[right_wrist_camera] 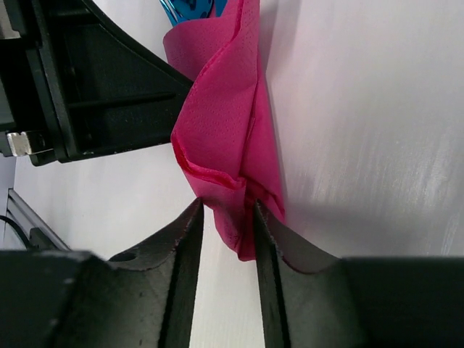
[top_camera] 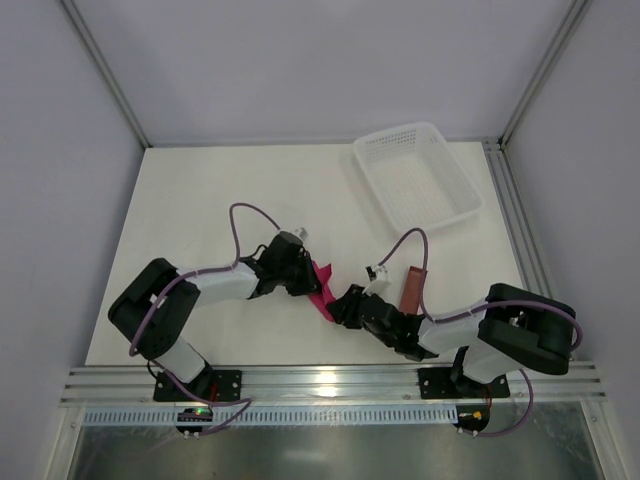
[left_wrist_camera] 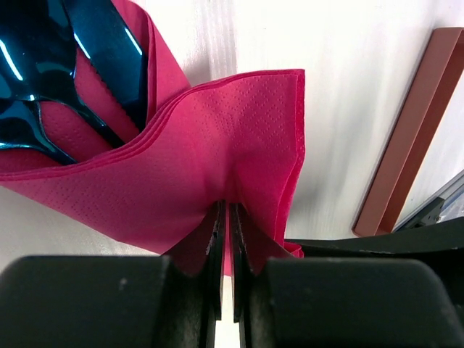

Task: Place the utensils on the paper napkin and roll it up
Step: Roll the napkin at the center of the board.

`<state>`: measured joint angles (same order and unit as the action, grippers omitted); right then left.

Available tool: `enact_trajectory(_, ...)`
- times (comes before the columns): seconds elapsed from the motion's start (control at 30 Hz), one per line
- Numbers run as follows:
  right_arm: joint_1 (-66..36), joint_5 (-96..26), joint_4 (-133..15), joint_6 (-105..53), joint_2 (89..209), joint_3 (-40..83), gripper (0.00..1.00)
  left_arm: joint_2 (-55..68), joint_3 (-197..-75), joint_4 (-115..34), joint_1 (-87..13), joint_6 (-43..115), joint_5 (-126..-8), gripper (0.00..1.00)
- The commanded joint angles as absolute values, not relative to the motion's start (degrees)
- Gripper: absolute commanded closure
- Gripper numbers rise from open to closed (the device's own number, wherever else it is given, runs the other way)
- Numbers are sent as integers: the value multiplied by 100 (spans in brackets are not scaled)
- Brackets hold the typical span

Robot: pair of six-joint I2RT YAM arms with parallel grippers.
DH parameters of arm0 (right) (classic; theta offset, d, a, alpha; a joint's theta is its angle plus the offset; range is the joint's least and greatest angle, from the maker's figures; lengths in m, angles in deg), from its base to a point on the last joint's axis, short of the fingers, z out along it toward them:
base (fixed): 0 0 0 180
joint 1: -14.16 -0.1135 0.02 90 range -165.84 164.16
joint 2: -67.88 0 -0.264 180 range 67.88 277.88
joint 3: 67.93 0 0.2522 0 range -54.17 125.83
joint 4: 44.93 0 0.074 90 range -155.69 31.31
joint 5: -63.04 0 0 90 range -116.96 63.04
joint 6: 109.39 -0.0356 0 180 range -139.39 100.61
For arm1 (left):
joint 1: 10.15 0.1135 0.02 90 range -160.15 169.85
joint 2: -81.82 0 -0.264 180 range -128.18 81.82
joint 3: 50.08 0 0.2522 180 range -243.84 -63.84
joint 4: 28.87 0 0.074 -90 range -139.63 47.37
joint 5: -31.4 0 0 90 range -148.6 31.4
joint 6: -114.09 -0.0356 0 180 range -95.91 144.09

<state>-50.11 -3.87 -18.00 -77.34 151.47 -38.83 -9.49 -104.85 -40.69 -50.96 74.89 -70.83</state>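
In the overhead view the paper napkin (top_camera: 322, 290), magenta, sits low and centre in the frame, between the two arms and left of a reddish-brown oblong sleeve (top_camera: 410, 288). The left wrist view shows it folded over the blue utensils (left_wrist_camera: 43, 65) at the upper left of the frame. The left gripper (left_wrist_camera: 226, 210) is pinched tight on a raised fold of it at bottom centre. In the right wrist view the right gripper (right_wrist_camera: 227, 204) has its jaws slightly apart with the napkin's lower corner between them, and I cannot tell whether they press it.
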Motion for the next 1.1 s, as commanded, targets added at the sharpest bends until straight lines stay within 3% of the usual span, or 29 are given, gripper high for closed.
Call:
enact_trajectory(0.0,-5026,-16,-2519,-7432,14743,-3606,62,-1011,-10717,-3911,-5119,7454,-7047,91)
enact_trajectory(0.37,-5035,12,-3645,-6703,14653,-2956,41,-1161,-10893,-3981,-5128,7436,-7099,91)
enact_trajectory(0.6,-5035,-94,-3804,-6448,15093,-2640,37,-1178,-10954,-4087,-5128,7375,-7073,91)
enact_trajectory(0.7,-5035,-42,-3996,-6561,15243,-2578,40,-1222,-10954,-4087,-5128,7383,-7082,91)
enact_trajectory(0.9,-5035,56,-3804,-6729,14997,-2972,68,-1363,-10937,-4078,-5128,7348,-7047,91)
enact_trajectory(1.07,-5035,-147,-3172,-6878,14865,-3377,78,-1425,-10954,-4078,-5128,7322,-7003,92)
